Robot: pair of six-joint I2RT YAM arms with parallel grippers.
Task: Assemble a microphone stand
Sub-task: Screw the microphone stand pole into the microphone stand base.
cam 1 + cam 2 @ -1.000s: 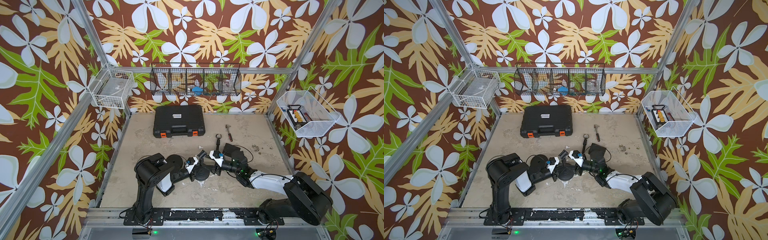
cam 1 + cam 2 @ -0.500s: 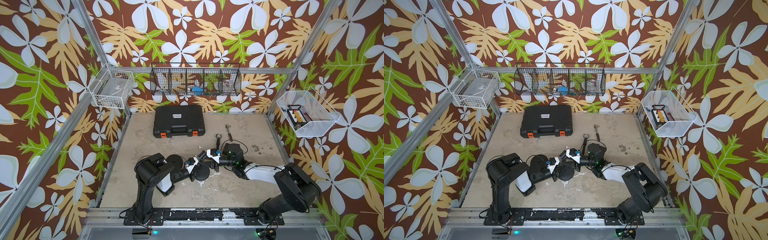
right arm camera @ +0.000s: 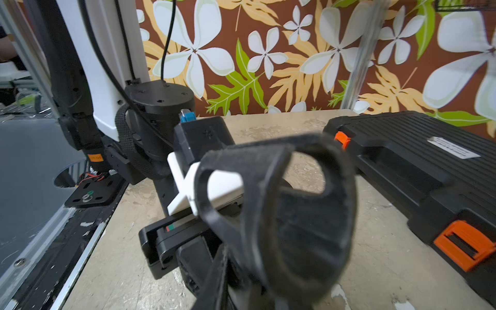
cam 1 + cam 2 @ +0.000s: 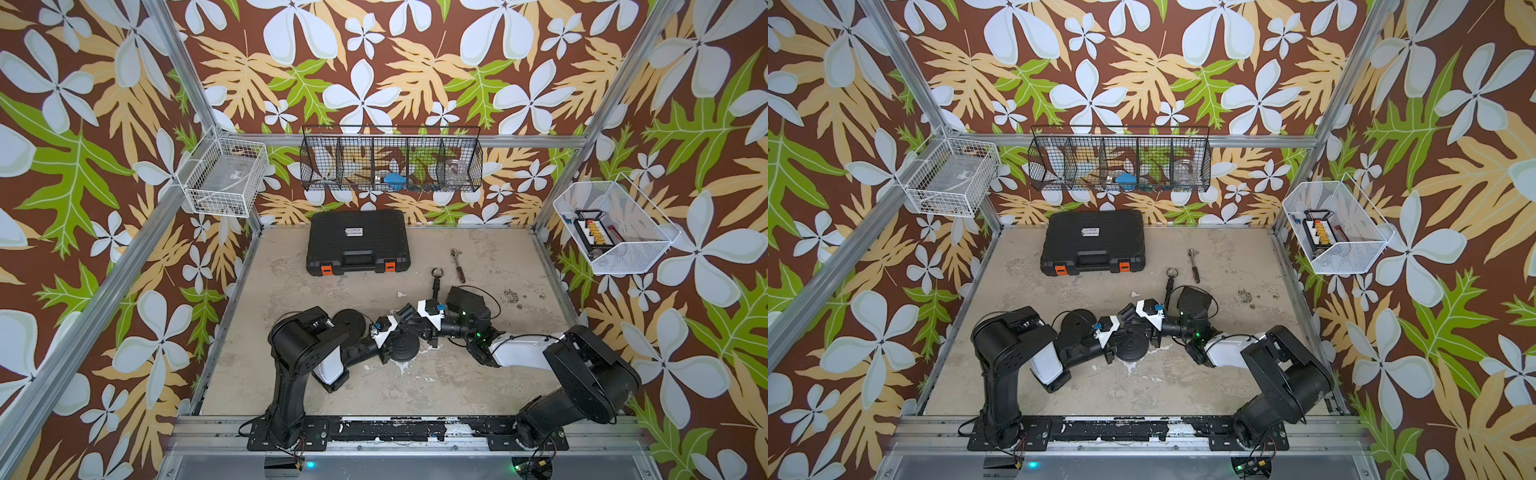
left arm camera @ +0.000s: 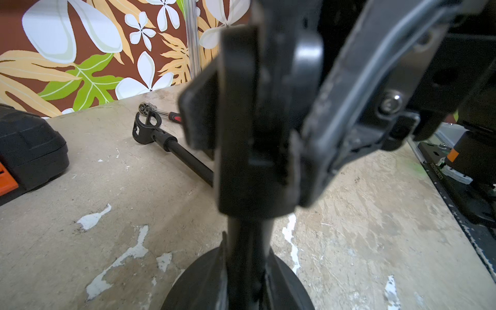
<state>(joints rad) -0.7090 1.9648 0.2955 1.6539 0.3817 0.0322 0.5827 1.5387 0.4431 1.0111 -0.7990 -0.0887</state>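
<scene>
The stand's round black base (image 4: 405, 347) (image 4: 1133, 347) lies flat on the table. My left gripper (image 4: 395, 341) reaches over it from the left, shut. In the left wrist view its fingers (image 5: 249, 241) sit on either side of the stand's upright post. They pinch the post. My right gripper (image 4: 409, 322) (image 4: 1128, 312) holds the microphone clip at the top of the post, fingers (image 5: 239, 120) close together but blurred. The thin black pole (image 4: 434, 286) (image 5: 185, 158) lies on the table, its clip (image 4: 436, 273) (image 5: 145, 126) pointing away and its near end hidden under the right gripper.
A black tool case (image 4: 358, 241) (image 3: 416, 166) sits at the back. A ratchet (image 4: 458, 266) lies right of the clip. Wire baskets hang on the left wall (image 4: 222, 178), back wall (image 4: 390, 164) and right wall (image 4: 611, 228). The metal rail (image 4: 374, 432) lines the front edge.
The right arm has folded in and its wrist has turned, with its fingers drawing closer together above the base. Left arm, base and pole have stayed put.
</scene>
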